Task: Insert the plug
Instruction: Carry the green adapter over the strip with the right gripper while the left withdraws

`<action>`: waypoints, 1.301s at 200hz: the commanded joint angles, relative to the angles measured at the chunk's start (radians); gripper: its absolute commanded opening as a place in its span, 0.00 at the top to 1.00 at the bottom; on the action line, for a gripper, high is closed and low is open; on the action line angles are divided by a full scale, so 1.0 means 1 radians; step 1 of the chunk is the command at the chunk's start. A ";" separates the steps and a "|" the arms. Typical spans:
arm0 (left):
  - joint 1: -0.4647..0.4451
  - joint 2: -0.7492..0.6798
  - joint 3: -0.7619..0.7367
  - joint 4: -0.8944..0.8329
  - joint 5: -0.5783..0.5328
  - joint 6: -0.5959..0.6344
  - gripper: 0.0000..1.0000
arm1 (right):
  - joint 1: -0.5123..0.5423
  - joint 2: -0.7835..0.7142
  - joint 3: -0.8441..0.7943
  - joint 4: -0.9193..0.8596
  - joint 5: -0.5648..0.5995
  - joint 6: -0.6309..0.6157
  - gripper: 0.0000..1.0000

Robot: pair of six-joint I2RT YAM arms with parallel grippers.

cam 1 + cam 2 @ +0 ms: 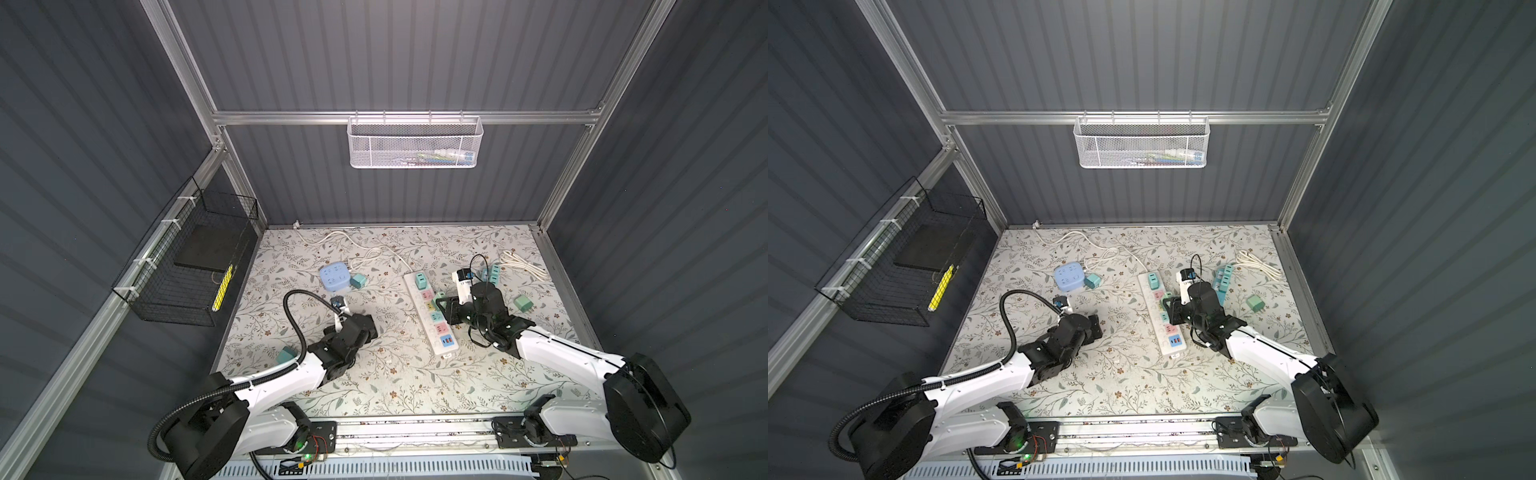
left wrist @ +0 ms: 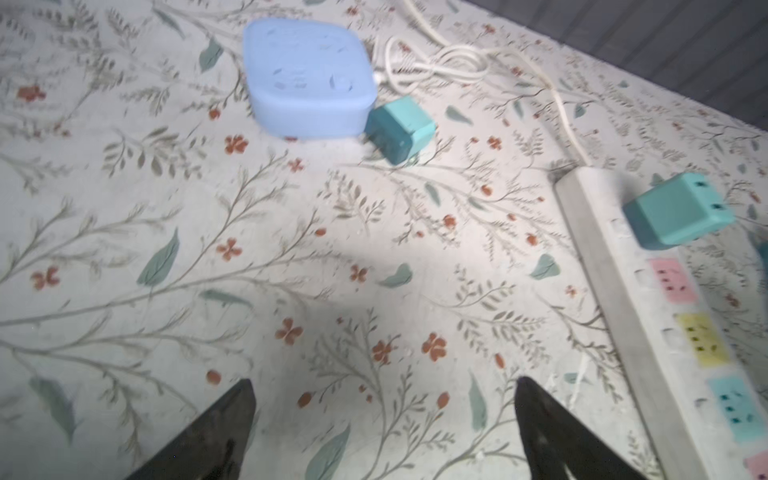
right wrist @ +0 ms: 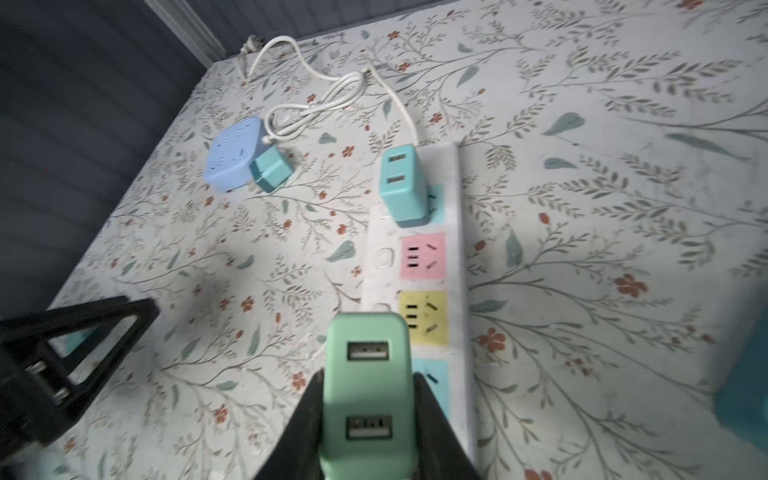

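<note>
Green plug (image 3: 365, 332): clamped in the right gripper (image 3: 368, 382), USB-port face turned to the wrist camera. One black finger (image 3: 299, 432) presses each long side of the body; both pads touch it, with no gap showing. About half the body stands clear beyond the fingertips.

Position: the green plug hangs over the white power strip (image 3: 382, 257), at the edge of the strip beside the yellow socket (image 3: 422, 318) and the blue socket (image 3: 434, 384). Prongs are hidden beneath the body, so I cannot tell whether they reach a socket. In a top view the plug (image 1: 439, 296) shows at mid-length of the strip.

Strip: a teal plug (image 3: 403, 187) sits seated at the cord end; the pink socket (image 3: 422, 257) next to it is free.

Left gripper (image 2: 384, 381): fingers (image 2: 216, 432) spread wide, nothing between them, only floral table cover (image 2: 166, 208) below. It is well apart from the strip.

Farther back: a blue cube socket (image 2: 307, 79) with a second teal plug (image 2: 399, 129) lying against its side.
</note>
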 commanded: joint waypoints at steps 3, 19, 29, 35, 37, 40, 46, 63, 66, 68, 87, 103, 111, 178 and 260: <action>-0.001 -0.019 -0.010 0.016 -0.011 -0.072 0.03 | 0.003 0.059 0.004 0.162 0.090 -0.046 0.84; 0.005 -0.003 0.008 0.017 -0.005 -0.035 0.03 | 0.004 0.118 0.034 0.183 0.082 -0.058 0.84; 0.011 0.012 0.023 0.021 0.010 -0.012 0.02 | 0.004 0.146 0.038 0.221 0.085 -0.064 0.84; 0.014 0.022 0.030 0.026 0.021 0.000 0.02 | 0.004 0.166 0.040 0.240 0.088 -0.065 0.84; 0.015 0.024 0.031 0.028 0.026 0.001 0.02 | 0.004 0.172 0.041 0.244 0.087 -0.066 0.84; 0.018 0.029 0.037 0.029 0.030 0.002 0.02 | 0.003 0.179 0.045 0.249 0.087 -0.067 0.84; 0.020 0.040 0.043 0.033 0.042 0.005 0.03 | 0.004 0.197 0.055 0.249 0.085 -0.067 0.85; 0.027 0.069 0.051 0.058 0.078 0.007 0.03 | 0.007 0.239 0.069 0.274 0.102 -0.068 0.85; 0.028 0.072 0.052 0.062 0.081 0.006 0.03 | 0.008 0.246 0.067 0.282 0.102 -0.070 0.85; 0.028 0.075 0.053 0.065 0.085 0.004 0.03 | 0.008 0.249 0.068 0.287 0.105 -0.070 0.85; 0.030 0.094 0.056 0.087 0.105 0.003 0.03 | 0.010 0.283 0.086 0.296 0.108 -0.072 0.85; 0.033 0.100 0.062 0.085 0.103 0.005 0.03 | 0.013 0.307 0.085 0.330 0.129 -0.069 0.86; 0.036 0.097 0.062 0.083 0.098 0.006 0.03 | 0.013 0.315 0.079 0.358 0.142 -0.068 0.86; 0.053 0.071 0.062 0.072 0.088 0.025 0.03 | 0.061 0.388 0.133 0.333 0.193 -0.108 0.86; 0.067 0.062 0.083 0.050 0.082 0.049 0.00 | 0.076 0.446 0.172 0.303 0.256 -0.131 0.86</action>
